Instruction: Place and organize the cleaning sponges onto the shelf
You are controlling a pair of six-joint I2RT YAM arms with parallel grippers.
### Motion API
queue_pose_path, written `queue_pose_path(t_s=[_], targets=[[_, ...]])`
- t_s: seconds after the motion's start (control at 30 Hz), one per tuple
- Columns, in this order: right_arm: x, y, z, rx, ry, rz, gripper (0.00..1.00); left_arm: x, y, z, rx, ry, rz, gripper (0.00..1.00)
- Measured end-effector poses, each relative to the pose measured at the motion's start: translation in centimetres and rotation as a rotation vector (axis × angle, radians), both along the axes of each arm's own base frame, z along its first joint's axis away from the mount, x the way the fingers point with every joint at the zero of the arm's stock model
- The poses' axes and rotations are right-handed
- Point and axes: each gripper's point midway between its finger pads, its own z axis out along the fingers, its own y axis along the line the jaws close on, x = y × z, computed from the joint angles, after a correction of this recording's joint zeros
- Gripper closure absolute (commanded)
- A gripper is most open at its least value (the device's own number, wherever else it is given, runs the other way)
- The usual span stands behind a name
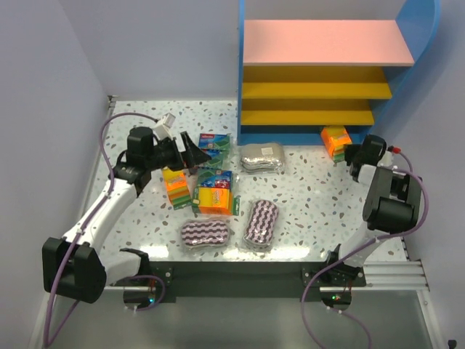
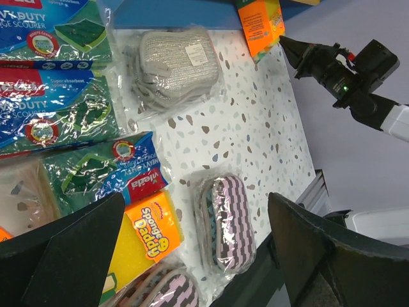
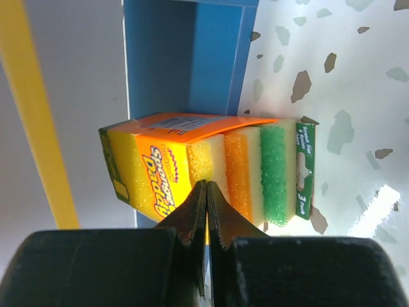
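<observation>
The shelf stands at the back right, its upper boards bare. One orange-yellow-green sponge pack stands partly on the shelf's blue base, its front end out over the table. My right gripper is shut, tips right at this pack's face, nothing seen clamped between them. My left gripper hangs open above the other sponges: green-blue packs, orange-yellow packs, a silvery scourer pack and two purple-striped pads.
The sponges lie clustered mid-table on the speckled top. Grey walls close in the left and back. A black rail runs along the near edge by the arm bases.
</observation>
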Motion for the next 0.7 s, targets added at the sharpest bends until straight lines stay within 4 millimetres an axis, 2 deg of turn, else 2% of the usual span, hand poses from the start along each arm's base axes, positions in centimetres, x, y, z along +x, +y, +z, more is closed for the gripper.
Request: queue_pose_path(t_s=[0.07, 0.23, 0.43, 0.6, 0.7], targets=[[0.5, -0.2, -0.5, 0.025, -0.016, -0.023, 1.0, -0.1, 0.0, -0.3, 0.003, 0.007, 0.002, 0.0], [1.7, -0.5, -0.1, 0.087, -0.088, -0.072, 1.0, -0.4, 0.2, -1.1, 0.01, 0.022, 0.009, 0.0], [3.2, -1.0, 1.1, 0.136, -0.146, -0.119, 1.0, -0.6, 0.4, -1.9, 0.012, 0.045, 0.021, 0.0], [5.0, -1.7, 2.1, 0.166, -0.188, -0.151, 1.0, -0.4, 0.3, -1.7, -0.001, 0.044, 0.03, 0.0], [5.9, -1.7, 1.5, 0.188, -0.188, -0.163, 1.0, -0.3, 0.3, -1.6, -0.006, 0.043, 0.033, 0.0]])
